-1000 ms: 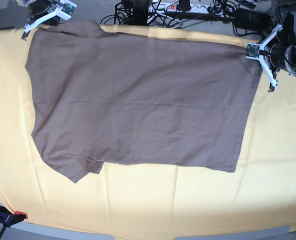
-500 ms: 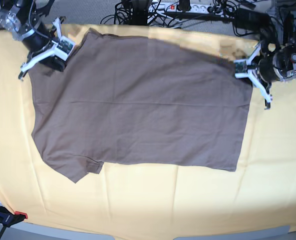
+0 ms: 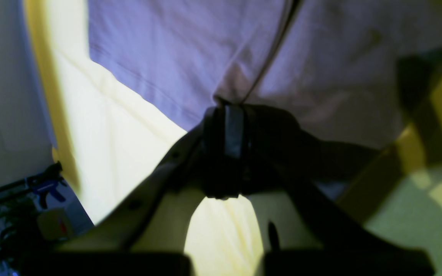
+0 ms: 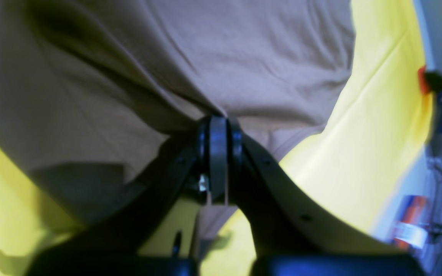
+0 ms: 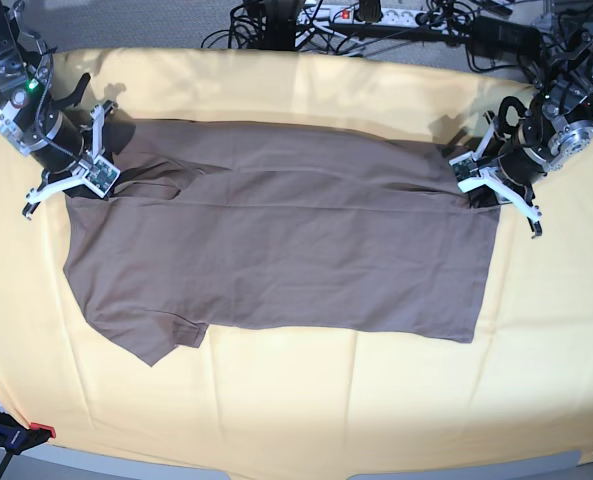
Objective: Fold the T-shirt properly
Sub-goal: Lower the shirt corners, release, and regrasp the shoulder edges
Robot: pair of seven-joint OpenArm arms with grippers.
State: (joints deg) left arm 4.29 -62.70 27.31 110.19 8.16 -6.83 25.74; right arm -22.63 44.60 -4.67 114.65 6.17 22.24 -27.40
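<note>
The T-shirt is laid flat across the middle of the bench, on the yellow cloth, with its far edge lifted and carried toward the near side. That edge is held at both far corners: the right claw is pinched shut on the fabric at the scene's left, by the sleeve, and the left claw is closed on the hem corner at the scene's right. In both wrist views the cloth is seen bunched and pulled into the closed tips; how much fabric is caught cannot be judged well, as these views are blurred.

The step in hand is judged to be a lengthwise fold, far edge brought over to about the middle of the shirt. It would be done well if both claws were moved together at the same height and pace, so that the lifted edge is kept taut and straight between them. The edge should be laid down along about the middle of the shirt before release. A slack middle is likely to leave a crease.

The yellow cloth is lightly wrinkled and covers the bench. Cables and a power strip are seen beyond the far edge, and a clamp at the near left corner.
</note>
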